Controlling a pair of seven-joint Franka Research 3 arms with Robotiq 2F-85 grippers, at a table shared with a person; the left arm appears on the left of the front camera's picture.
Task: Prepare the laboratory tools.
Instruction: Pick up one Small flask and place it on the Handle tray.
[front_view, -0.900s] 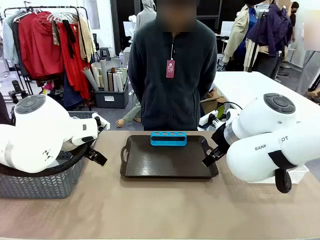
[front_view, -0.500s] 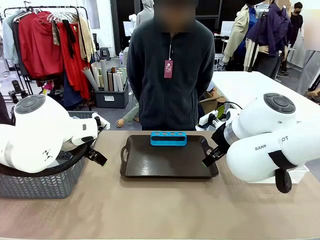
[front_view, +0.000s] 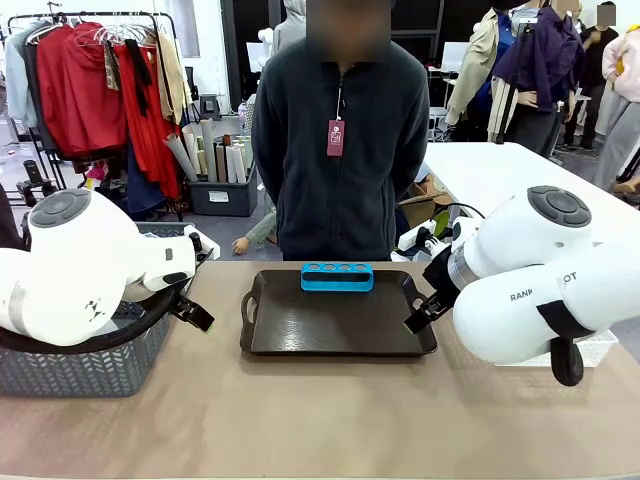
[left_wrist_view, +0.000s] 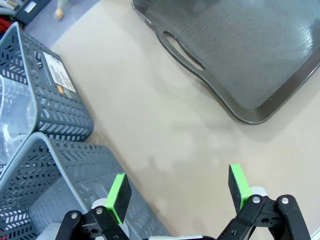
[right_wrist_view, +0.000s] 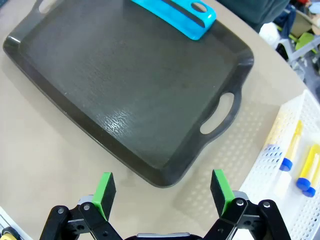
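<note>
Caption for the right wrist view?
Open right claw near a dark tray with a blue rack; blue-capped tubes in a white bin.

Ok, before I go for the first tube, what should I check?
1. Left end effector open, nothing held: ok.
2. Right end effector open, nothing held: ok.
3. Blue rack on the tray, holes free: ok.
4. Tubes lying in the mesh bin beside the tray: ok.
5. Person has no hands over the table: ok.
6. Grey baskets, contents: cannot tell.
</note>
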